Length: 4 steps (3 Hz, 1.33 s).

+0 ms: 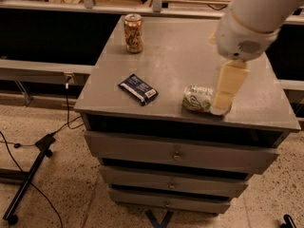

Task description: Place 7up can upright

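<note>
tool [221, 103] above silver-top end of lying 7up can [195, 99] | grip: cannot tell | arm [247, 23] slanting down from above

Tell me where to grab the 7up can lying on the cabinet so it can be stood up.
Grip the 7up can across its curved body, near mid-length, coming down from above. It lies on its side near the front edge of the cabinet top, long axis running left to right, so the rounded wall faces up. The gripper is above the can's right end.

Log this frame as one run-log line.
7up can: on its side, front of cabinet top | gripper: well above the can's right end | step: can not yet upright
</note>
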Motion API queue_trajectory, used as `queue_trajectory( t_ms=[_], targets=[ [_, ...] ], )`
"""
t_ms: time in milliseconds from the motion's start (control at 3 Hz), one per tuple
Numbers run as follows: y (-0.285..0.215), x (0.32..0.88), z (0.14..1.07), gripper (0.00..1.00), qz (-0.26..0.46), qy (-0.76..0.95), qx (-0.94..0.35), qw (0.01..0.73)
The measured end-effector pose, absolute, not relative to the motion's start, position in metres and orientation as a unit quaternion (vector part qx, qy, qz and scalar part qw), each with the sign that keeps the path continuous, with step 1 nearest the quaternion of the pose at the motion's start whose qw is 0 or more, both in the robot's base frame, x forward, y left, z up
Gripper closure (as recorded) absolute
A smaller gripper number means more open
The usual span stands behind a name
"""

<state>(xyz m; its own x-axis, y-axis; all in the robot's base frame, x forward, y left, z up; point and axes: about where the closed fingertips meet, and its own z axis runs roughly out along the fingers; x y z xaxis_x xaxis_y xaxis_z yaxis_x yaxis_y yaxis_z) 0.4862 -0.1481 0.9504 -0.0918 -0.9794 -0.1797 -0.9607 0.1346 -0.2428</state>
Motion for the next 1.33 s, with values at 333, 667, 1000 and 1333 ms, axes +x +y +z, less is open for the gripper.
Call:
queue_trajectory(
  t_ms=[333,667,1000,1333],
  targets=[
    [-0.102,0.509,0.928,0.0,-0.05,0.729,-0.673,0.113],
    [-0.097,0.513,0.93,0.0,-0.057,0.732,-0.669,0.116],
    [-0.099,0.518,0.927,0.0,-0.048,0.738,-0.663,0.116],
    [-0.105,0.534,0.912,0.0,-0.041,0.759,-0.642,0.102]
  ],
)
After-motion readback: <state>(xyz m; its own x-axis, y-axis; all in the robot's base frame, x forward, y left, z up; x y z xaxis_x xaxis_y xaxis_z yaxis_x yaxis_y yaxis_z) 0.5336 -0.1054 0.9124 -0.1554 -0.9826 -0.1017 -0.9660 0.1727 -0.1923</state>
